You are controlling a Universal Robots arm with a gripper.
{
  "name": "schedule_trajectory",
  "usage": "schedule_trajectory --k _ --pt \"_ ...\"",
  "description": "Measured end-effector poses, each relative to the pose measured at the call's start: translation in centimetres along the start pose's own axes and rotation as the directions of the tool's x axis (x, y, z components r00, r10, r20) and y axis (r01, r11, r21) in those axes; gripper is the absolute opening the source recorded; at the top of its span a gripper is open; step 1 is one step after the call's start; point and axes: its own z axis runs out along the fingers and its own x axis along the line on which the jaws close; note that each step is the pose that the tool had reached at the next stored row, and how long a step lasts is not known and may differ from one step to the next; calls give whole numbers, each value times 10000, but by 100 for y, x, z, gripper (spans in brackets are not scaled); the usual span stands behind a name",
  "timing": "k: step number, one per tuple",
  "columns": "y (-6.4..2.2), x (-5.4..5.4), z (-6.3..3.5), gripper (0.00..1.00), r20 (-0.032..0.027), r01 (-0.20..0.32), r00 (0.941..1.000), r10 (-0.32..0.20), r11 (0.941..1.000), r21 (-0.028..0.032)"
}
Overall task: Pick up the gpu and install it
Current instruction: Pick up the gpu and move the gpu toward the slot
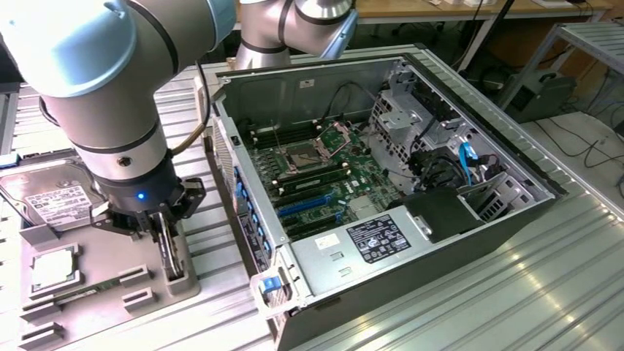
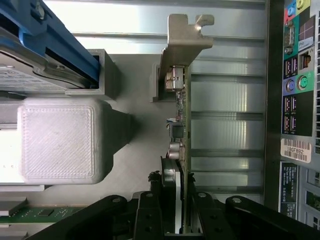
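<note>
Ribbed metal tabletop point(image 1: 546, 292) runs under everything you are working with. Toward the exterior view's left, the gpu point(image 1: 175, 265) stands on its long edge in a slot of a grey fixture tray point(image 1: 112, 252), on the side of the tray nearest the computer. Your claw point(image 1: 168, 243) is down over the card. In the wrist view its black fingers point(image 2: 150, 215) are drawn in narrow, one against each face, so the claw has hold of the gpu while the card sits in its slot. Beyond the fingers the card's green edge leads to its silver end bracket point(image 2: 182, 40). A square grey printed block point(image 2: 57, 137) of the tray stands beside the card, apart from it. Further to the exterior view's left the tray carries a hard drive point(image 1: 54, 199) with a white label, and nearer the camera a small square silver chip point(image 1: 54, 267) and a green memory stick point(image 1: 86, 291). The arm point(image 1: 107, 95) rises straight up from the claw. Just to the exterior view's right of the tray lies the open computer case point(image 1: 292, 95), on its side. Inside it you can see the motherboard point(image 1: 332, 175) with blue slots point(image 1: 307, 208), a labelled power supply point(image 1: 375, 238) at the near end, and blue cables point(image 1: 466, 164) at the far right.
</note>
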Motion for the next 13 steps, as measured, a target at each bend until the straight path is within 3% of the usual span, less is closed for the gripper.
schedule_trajectory --k 13 --pt "32 -14 -597 28 -2 -5 10000 5 10000 2"
